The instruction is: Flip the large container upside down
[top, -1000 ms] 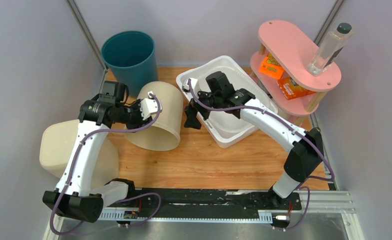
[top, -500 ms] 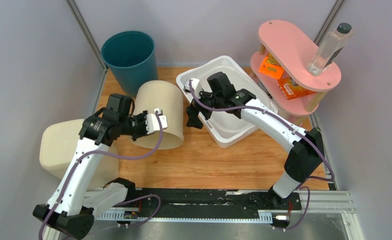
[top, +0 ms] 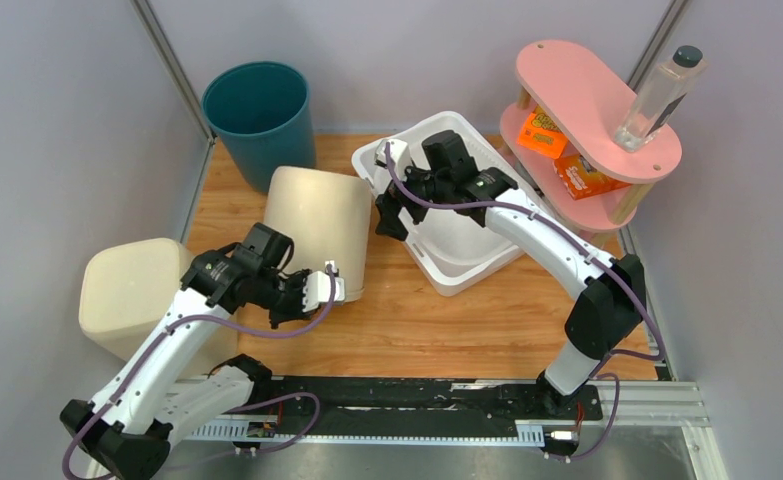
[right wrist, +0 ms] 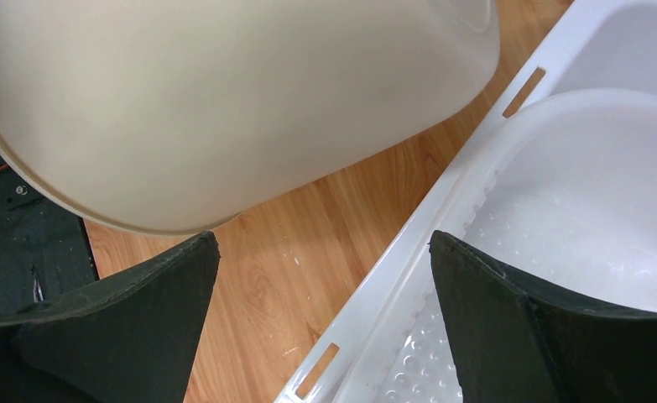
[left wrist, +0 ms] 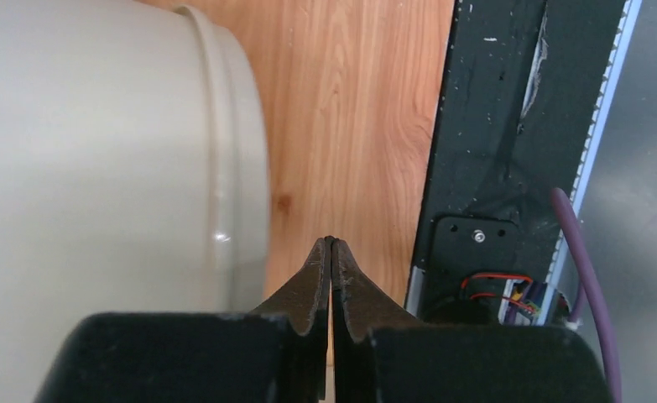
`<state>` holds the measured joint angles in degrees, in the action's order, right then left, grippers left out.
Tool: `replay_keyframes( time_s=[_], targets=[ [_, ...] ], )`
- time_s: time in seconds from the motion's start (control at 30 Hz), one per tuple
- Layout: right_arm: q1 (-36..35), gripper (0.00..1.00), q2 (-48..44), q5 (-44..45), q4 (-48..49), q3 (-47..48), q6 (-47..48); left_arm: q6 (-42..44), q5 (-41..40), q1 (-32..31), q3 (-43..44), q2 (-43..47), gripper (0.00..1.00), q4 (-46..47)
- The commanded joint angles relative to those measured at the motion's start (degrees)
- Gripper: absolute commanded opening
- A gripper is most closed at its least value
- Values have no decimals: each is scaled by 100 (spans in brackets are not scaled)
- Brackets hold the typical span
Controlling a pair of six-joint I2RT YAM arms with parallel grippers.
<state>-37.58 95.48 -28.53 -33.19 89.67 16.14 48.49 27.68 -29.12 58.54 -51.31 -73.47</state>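
The large cream container (top: pixel 317 225) lies on its side at the table's middle with its base toward the back and its rim (top: pixel 352 292) at the near side. It fills the left of the left wrist view (left wrist: pixel 90 151) and the top of the right wrist view (right wrist: pixel 224 101). My left gripper (top: pixel 327 285) is shut and empty, just beside the rim's near right corner; in its own view the tips (left wrist: pixel 331 243) hang over bare wood. My right gripper (top: pixel 387 215) is open and empty, and straddles the white tub's left rim (right wrist: pixel 442 235) right of the container.
A second cream container (top: pixel 132 290) stands at the near left under my left arm. A teal bin (top: pixel 259 115) is at the back left. The white tub (top: pixel 487 255) holds a white bowl. A pink two-tier shelf (top: pixel 592 100) carries a bottle and orange packets at the back right.
The large container still lies on its side, mouth toward the front, but the mouth end has tipped down. My left gripper swung toward the near edge and off the rim. My right gripper shifted slightly back.
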Motion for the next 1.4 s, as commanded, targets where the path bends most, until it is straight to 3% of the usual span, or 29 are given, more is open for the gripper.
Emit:
replay_keyframes(
  time_s=[0.0, 0.3, 0.47, 0.53, 0.8, 1.0, 1.27, 1.37],
  targets=[
    [5, 100, -43, 21, 206, 178, -17, -93, -13, -16, -149, -93, 3, -67],
    [14, 100, -67, -7, 234, 175, 37, -296, -173, -18, -371, -164, 10, 283],
    [44, 100, -42, -12, 229, 229, 36, -439, -254, -20, 570, -161, 54, 180],
    [65, 100, -48, -25, 230, 186, 38, -380, -588, -19, 1067, -241, 61, 179],
    [135, 100, -157, -55, 243, 26, 55, 180, -1280, -15, 2687, -806, 65, 0],
    [172, 100, -219, -98, 258, -78, 55, 687, -2328, -18, 2286, -1135, 67, 187],
    [181, 100, -418, -161, 293, -371, 46, 386, -2750, -19, 1835, -1432, 63, 1176],
    [181, 100, -454, -159, 299, -434, 47, 444, -2924, -19, 1695, -1427, 56, 1184]
  ],
)
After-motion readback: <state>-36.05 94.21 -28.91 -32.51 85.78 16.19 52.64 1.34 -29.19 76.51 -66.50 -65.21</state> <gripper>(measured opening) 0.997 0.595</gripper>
